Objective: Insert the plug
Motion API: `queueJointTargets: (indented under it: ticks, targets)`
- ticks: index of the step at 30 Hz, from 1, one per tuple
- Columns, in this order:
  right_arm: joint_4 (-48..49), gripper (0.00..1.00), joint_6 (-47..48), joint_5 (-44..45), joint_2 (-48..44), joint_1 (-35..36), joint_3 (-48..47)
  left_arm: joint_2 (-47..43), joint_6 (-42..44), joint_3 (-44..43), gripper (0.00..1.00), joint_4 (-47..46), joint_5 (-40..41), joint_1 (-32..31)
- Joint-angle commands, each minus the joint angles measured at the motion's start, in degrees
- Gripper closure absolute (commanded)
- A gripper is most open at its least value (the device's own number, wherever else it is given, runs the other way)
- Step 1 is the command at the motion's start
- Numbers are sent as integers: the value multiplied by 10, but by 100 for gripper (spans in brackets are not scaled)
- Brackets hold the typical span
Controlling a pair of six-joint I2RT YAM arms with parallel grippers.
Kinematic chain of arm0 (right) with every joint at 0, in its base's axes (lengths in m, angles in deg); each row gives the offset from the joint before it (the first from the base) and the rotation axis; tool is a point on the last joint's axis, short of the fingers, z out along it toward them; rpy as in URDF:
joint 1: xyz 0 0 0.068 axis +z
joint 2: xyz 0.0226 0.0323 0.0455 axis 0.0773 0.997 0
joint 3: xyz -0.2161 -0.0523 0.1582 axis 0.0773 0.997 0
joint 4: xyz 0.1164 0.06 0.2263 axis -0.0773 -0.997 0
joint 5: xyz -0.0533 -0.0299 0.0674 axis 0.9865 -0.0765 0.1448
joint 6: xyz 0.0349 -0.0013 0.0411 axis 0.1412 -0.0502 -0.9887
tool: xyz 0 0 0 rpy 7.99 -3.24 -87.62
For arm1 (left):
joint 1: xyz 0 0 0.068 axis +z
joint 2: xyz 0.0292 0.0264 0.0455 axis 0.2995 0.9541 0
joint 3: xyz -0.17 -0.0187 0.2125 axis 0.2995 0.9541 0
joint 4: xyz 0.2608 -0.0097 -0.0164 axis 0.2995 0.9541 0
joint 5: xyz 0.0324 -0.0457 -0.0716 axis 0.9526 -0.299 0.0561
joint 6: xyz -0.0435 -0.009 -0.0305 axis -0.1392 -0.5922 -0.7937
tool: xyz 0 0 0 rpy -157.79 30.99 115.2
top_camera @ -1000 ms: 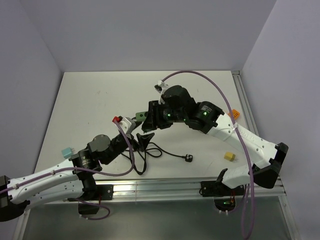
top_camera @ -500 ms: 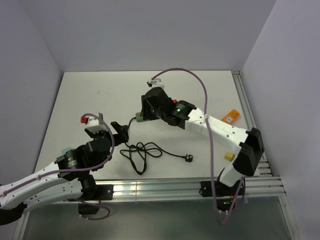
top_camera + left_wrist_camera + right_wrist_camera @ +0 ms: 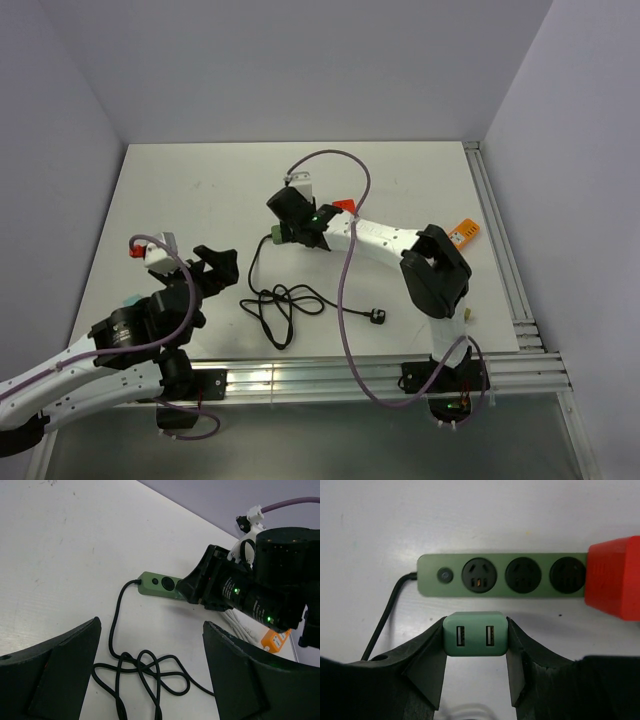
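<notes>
Left hand: fingers spread wide and holding nothing. It hangs over the left side of the worktop, well apart from the work.

Black cable: it lies in a loose coil on the worktop and runs up to the left end of the power strip. I judge it limp and no anchor for the strip.

Power strip: green, lying flat, with three sockets showing, all vacant. I judge it light and liable to slide under a push.

Plug: a small green adapter with two USB ports facing my wrist camera and its prongs hidden on the far side. It sits just beside the strip, level with the leftmost socket, and is not inserted.

Right hand: partly closed, with the fingers clamped on the plug's two flat side faces. I judge the plug rigid, light and smooth-skinned, so it could twist under insertion force. The side faces are the right hold.

Red block: covers the strip's right end.
</notes>
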Motion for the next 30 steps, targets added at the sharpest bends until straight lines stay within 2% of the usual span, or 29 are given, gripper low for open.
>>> queueJointTargets:
  ticks: [1, 13, 30]
  targets:
    - [55, 100, 10, 0, -3, -40, -18, -16, 5, -1, 12, -2, 3, 0]
    - [63, 100, 35, -37, 43, -93, -32, -46, 25, 17, 13, -48, -16, 0]
    - [39, 100, 66, -50, 57, -102, -11, -31, 22, 29, 13, -60, -26, 0]
